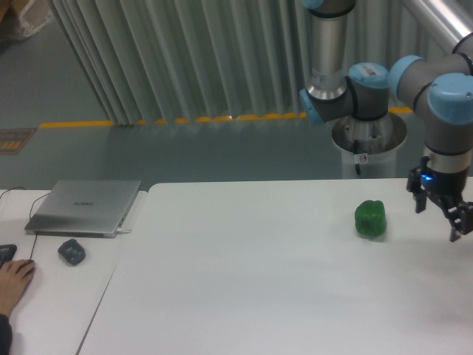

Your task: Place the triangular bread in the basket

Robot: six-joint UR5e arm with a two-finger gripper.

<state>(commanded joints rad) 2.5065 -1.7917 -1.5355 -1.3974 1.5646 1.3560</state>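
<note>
Jaws spread open and empty on gripper (440, 214), hovering above counter (259, 281) just right of green pepper (370, 219).

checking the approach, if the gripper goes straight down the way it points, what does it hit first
Likely bare table: the open gripper points down, right of the pepper, with nothing visible beneath it, though depth is unclear.

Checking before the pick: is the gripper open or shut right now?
Open. The gripper shows its fingers spread apart with nothing between them, right of the green pepper.
</note>
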